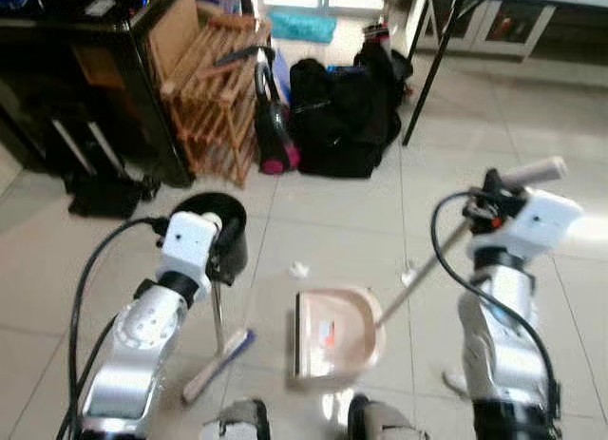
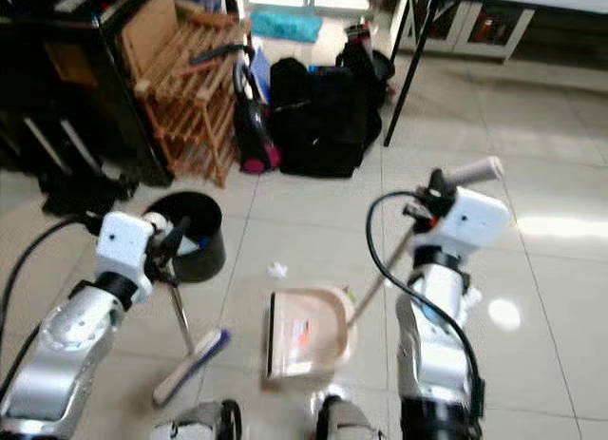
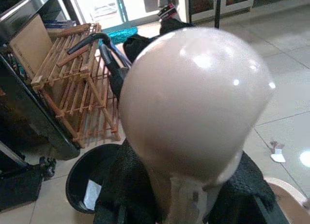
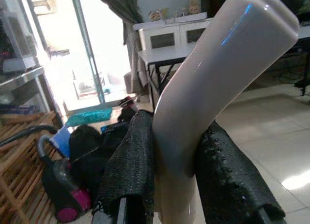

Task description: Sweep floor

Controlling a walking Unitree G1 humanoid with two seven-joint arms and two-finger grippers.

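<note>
My left gripper [image 1: 220,248] is shut on the thin handle of a small broom [image 1: 218,362], whose brush head rests on the tiled floor at lower left. In the left wrist view the broom's rounded handle end [image 3: 193,103] sits between the black fingers [image 3: 121,195]. My right gripper [image 1: 486,207] is shut on the long handle of a pink dustpan [image 1: 332,334] lying flat on the floor between my arms. The right wrist view shows the dustpan handle tip [image 4: 218,74] clamped between the pads [image 4: 133,171]. A white paper scrap [image 1: 299,268] lies just beyond the dustpan, another scrap [image 1: 409,271] by its handle.
A black bin [image 1: 228,233] with paper inside stands beside my left gripper. Behind are a wooden rack [image 1: 214,98], a black and pink vacuum [image 1: 274,126], a black bag [image 1: 342,117], a dark cabinet [image 1: 85,69] and a black table leg [image 1: 423,69]. Bare tiles lie to the right.
</note>
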